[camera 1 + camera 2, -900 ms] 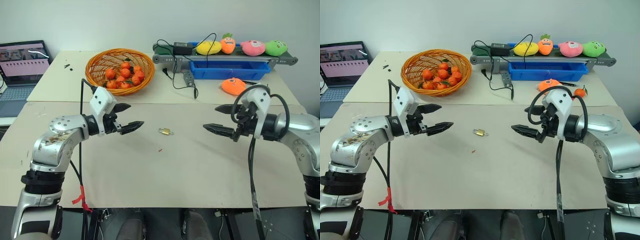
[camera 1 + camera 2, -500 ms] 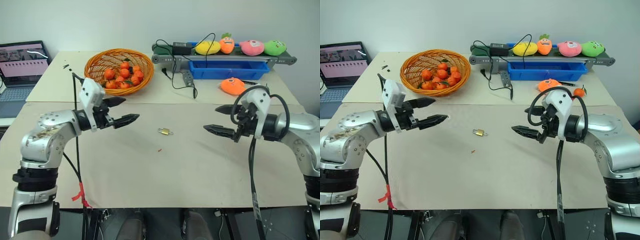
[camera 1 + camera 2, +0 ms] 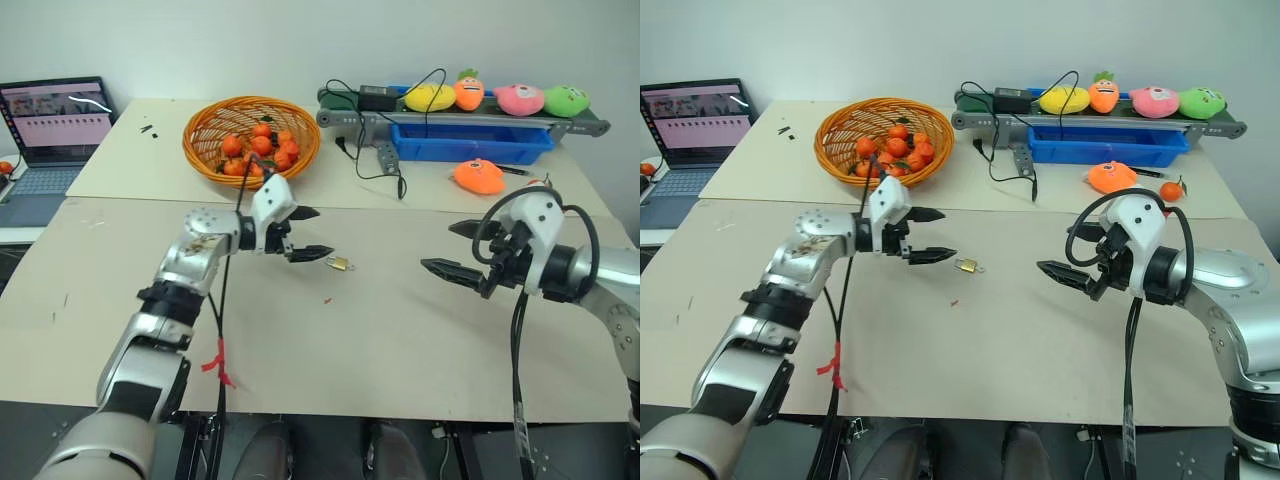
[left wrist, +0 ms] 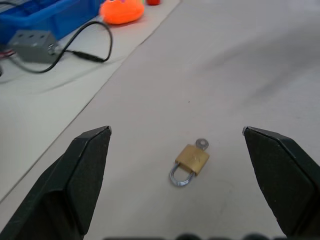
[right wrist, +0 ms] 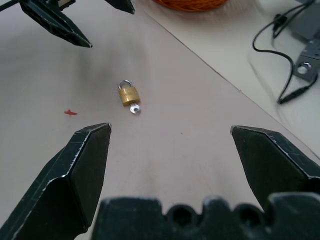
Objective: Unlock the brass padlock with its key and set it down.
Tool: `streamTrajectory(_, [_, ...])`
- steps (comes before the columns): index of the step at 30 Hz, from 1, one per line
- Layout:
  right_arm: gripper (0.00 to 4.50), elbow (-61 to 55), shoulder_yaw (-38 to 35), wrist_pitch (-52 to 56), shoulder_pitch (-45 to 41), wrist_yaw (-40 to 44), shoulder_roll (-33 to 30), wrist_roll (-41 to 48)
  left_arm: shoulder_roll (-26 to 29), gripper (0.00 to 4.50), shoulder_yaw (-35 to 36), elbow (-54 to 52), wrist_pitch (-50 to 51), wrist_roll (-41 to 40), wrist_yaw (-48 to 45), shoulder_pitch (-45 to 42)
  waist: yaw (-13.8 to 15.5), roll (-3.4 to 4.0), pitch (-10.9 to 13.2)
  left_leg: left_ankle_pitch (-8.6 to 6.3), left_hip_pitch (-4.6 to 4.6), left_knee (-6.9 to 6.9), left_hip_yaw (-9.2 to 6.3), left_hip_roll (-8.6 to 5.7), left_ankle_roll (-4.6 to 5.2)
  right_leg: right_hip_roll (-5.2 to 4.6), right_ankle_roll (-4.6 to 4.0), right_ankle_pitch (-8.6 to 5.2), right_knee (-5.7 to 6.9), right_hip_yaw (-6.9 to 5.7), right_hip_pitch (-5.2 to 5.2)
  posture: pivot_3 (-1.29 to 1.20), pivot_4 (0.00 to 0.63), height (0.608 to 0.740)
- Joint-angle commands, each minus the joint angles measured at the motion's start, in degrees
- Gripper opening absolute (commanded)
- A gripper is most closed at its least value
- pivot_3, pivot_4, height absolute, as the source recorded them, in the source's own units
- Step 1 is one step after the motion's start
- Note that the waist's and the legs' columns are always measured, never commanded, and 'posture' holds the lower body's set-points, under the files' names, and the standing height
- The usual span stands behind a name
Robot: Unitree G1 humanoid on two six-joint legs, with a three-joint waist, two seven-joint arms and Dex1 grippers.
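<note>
Both hands spread wide, empty — left hand (image 3: 305,234) nearest the brass padlock (image 3: 338,264).

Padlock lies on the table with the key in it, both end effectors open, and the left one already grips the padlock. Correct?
Not quite. The left end effector grips nothing: the left wrist view shows the padlock, key in it, lying untouched on the table between its open fingers. The right end effector is open too.

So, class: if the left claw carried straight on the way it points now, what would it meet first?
Most likely the padlock with its key, lying on the table between the open left claw fingers' line; depth is uncertain.
</note>
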Motion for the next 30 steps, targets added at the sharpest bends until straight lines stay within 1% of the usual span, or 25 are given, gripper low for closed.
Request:
streamTrajectory(1, [4.49,-5.5,-6.0,2.6,2.5,-2.9,-0.6,1.8,-3.1,4.50,-1.9,11.5,-8.6,4.1,-3.9,-6.1,-0.2,-0.02,0.0,-0.01,0.00,0.00,-0.01,0.00,0.01,0.00,0.00,0.00,0.00,-0.01,0.00,0.00,0.150,0.740])
streamTrajectory(5, [4.49,-9.0,-9.2,4.8,5.5,-5.2,-0.6,3.3,-5.8,4.50,-3.2,21.9,-16.3,8.3,-6.6,-10.7,-0.3,-0.03,0.0,-0.06,0.00,0.05,-0.01,0.01,0.11,0.00,0.00,0.01,0.04,0.01,0.00,0.00,0.150,0.740])
streamTrajectory(8, [4.49,-11.1,-11.0,6.1,7.0,-6.7,-0.4,4.2,-6.6,4.50,-3.6,27.4,-20.2,11.0,-7.5,-13.4,-0.2,-0.03,0.0,-0.35,-0.02,0.15,-0.03,0.03,0.62,0.00,0.00,0.01,0.07,0.02,0.00,0.00,0.150,0.740])
streamTrajectory(13, [4.49,-13.4,-12.8,7.1,9.3,-8.7,-0.2,5.4,-6.6,4.50,-5.3,33.6,-26.3,17.5,-4.3,-16.4,-0.1,-0.03,0.0,-0.41,-0.09,0.28,-0.05,0.03,0.71,0.00,0.03,0.03,0.04,0.00,0.00,0.00,0.150,0.740])
streamTrajectory(18, [4.49,-14.3,-13.5,7.1,9.9,-10.1,-0.2,6.2,-7.9,4.50,-4.9,36.6,-27.3,20.5,-1.6,-17.8,-0.1,-0.03,0.0,-0.44,-0.12,0.34,-0.05,0.03,0.76,0.00,0.05,0.04,0.04,0.01,0.00,0.00,0.150,0.740])
streamTrajectory(23, [4.49,-14.6,-14.1,7.0,10.5,-10.6,-0.6,6.5,-9.3,4.50,-4.2,37.6,-26.9,21.3,-2.9,-17.7,-0.1,-0.03,0.0,-0.52,-0.20,0.51,-0.06,0.05,0.90,0.00,0.08,0.05,0.06,0.00,0.00,0.00,0.150,0.740])
streamTrajectory(30, [4.49,-14.8,-14.9,6.6,11.5,-10.7,-1.2,6.2,-9.3,4.50,-4.4,38.0,-26.6,23.3,-3.2,-16.9,-0.1,-0.03,0.0,-0.56,-0.21,0.56,-0.06,0.05,0.96,0.00,0.09,0.06,0.06,0.00,0.00,0.00,0.150,0.740])
